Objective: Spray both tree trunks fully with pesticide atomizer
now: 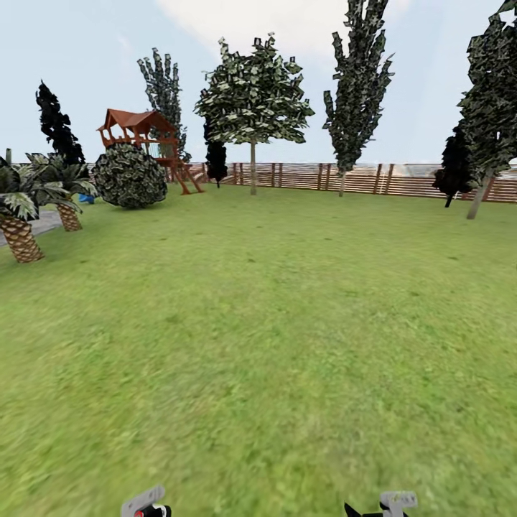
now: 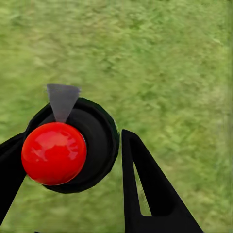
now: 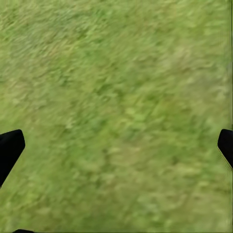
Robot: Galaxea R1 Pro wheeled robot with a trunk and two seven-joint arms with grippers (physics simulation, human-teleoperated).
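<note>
Your left gripper (image 2: 73, 160) clamps the pesticide atomizer (image 2: 73, 145), red cap up; your right gripper (image 3: 116, 145) hangs spread over grass. Next, judge the drive toward the far tree trunk (image 1: 253, 169).

We see a grass lawn (image 1: 273, 337), mostly bare. On it: two short palms (image 1: 20, 215) at the left edge, a round bush (image 1: 129, 177), a red-roofed play tower (image 1: 147, 140), trees along a slatted wooden fence (image 1: 359, 177).
</note>
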